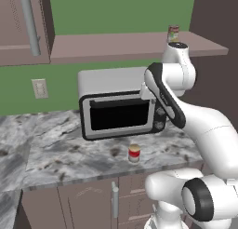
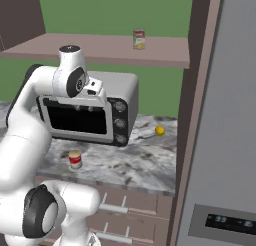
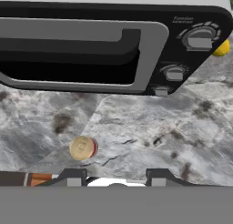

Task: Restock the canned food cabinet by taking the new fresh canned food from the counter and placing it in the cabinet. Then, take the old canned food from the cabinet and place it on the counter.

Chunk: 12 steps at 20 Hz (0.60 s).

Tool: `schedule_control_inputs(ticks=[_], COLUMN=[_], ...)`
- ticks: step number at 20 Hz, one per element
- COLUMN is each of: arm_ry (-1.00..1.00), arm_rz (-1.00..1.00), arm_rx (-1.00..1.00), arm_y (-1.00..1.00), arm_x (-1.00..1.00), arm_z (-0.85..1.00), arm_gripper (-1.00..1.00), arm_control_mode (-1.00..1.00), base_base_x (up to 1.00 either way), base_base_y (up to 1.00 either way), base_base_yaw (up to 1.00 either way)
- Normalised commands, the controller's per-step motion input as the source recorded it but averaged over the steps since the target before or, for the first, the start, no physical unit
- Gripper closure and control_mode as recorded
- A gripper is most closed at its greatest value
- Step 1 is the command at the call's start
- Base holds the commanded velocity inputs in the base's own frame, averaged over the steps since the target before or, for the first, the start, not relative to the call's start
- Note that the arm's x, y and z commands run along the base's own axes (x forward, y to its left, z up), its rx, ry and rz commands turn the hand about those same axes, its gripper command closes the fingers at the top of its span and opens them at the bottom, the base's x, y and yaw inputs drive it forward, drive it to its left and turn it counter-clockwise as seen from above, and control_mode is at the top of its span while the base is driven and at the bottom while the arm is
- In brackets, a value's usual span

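1. The left base view looks forward and down from behind the arm's left, at middle range, facing the microwave (image 1: pixel 122 104) and the tabletop (image 1: pixel 69 153).
2. The right base view faces the same microwave, tabletop and shelf (image 2: pixel 100 47) from behind the arm's right.
3. The hand view looks down, close above the tabletop, with the microwave front along its top.

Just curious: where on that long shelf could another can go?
The long mauve-brown shelf board is bare left of the mottled red-green-cream can, above the silver microwave. Right of that can, only a narrow strip remains before the dark wall panel.
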Motion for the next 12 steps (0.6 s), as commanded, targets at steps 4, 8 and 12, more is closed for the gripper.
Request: schedule_control_inputs(ticks=[4, 8, 12], arm_ry=[0.0, 0.0, 0.11], arm_rz=[0.01, 0.07, 0.01], arm_rx=[0.0, 0.0, 0.03], arm_y=[0.05, 0.31, 0.36], arm_x=[-0.13, -0.45, -0.42], arm_z=[0.0, -0.22, -0.71], arm_gripper=[-1.0, -1.0, -1.0], arm_control_mode=[-1.0, -1.0, -1.0], base_base_x=[0.0, 0.0, 0.0], base_base_y=[0.0, 0.0, 0.0], base_base_yaw=[0.0, 0.0, 0.0])
